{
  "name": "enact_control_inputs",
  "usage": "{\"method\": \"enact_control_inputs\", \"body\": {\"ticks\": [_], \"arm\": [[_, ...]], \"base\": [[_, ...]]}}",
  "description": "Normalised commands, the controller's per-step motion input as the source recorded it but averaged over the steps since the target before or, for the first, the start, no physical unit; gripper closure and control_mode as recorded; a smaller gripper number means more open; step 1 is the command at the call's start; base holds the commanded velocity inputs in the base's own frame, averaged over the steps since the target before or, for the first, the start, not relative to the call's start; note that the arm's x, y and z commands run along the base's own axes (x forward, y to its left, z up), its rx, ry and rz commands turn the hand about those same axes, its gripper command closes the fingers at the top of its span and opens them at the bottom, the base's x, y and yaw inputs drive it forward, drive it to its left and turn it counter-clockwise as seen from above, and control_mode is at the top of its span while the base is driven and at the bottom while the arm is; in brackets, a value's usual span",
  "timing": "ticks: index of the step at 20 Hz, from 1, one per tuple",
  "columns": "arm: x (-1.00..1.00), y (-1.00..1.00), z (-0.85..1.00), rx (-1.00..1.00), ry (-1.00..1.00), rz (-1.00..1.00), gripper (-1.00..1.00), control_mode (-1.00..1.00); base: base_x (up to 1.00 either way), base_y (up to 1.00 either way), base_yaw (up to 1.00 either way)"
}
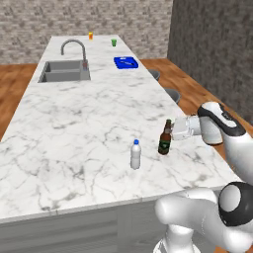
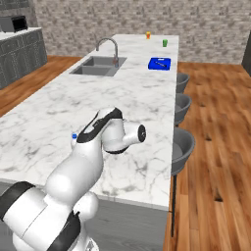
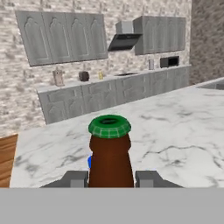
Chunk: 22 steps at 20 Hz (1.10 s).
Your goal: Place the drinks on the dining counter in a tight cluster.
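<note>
One beer bottle (image 1: 165, 139) in the end effector (image 1: 173, 131), one water bottle (image 1: 135, 154) beside.

The left base view looks forward and down from behind the arm (image 1: 217, 148), along the length of the counter (image 1: 74, 128) toward the sink (image 1: 64, 71) and the far brick wall. The right base view looks the same way from the other side, taking in the stools (image 2: 182, 142) and wood floor on the right. Both share the counter top, sink, faucet (image 1: 74, 47), blue tray (image 1: 126, 63) and two far cups. The hand view sits low and close, level with the neck of the beer bottle (image 3: 110, 153) between the finger tips, facing across the counter toward the grey cabinets (image 3: 105, 94) on the brick wall.
</note>
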Motion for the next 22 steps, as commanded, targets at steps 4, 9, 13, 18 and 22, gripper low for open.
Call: {"method": "enact_control_inputs", "body": {"ticks": [4,9,13,18,22], "arm": [[0.50,0.00,-0.45,0.00,-0.16,0.07,1.00,-1.00],[0.12,0.00,-0.33,0.00,-0.20,0.09,1.00,-1.00],[0.00,0.07,-0.18,0.00,-0.05,0.12,1.00,-1.00],[0.00,0.19,0.00,-0.04,0.00,0.14,1.00,-1.00],[0.00,0.27,-0.08,-0.04,0.00,0.12,1.00,-1.00]], "base": [[0.00,0.00,0.00],[0.00,0.00,0.00],[0.00,0.00,0.00],[0.00,0.00,0.00],[0.00,0.00,0.00]]}}
